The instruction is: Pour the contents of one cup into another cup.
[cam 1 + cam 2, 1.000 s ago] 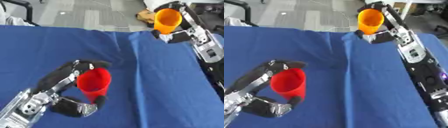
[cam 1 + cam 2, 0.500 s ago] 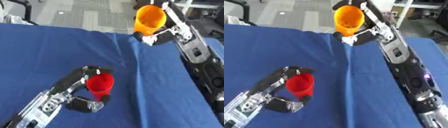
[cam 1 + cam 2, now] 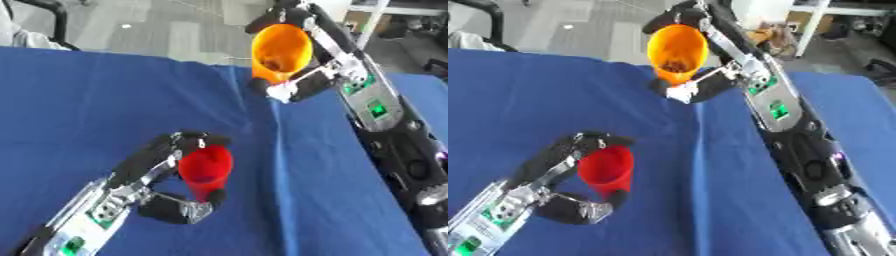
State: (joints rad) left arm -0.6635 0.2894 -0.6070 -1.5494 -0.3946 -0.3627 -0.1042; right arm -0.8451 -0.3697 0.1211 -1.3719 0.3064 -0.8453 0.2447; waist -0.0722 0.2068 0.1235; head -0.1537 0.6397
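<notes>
— Since a second ago, what's different?

— Both hands have closed in: the orange cup (image 3: 677, 53) is tipped further, mouth toward the camera, and the red cup (image 3: 205, 170) sits more central.

— Start near. Where's the red cup?

— Above the blue table (image 3: 79, 105), upright or slightly tilted, with the left hand (image 3: 149, 175) curled around it, fingers over the rim side, thumb wrapped below.

— And from the red cup, which way is the orange one?

— Farther off, higher and a little to the right, well apart. The right hand (image 3: 710, 75) clasps it from the right. Small brown contents show inside.

— So the coming move?

— Likely bringing the orange mouth over the red rim; the right arm reaches in, stretched long.
</notes>
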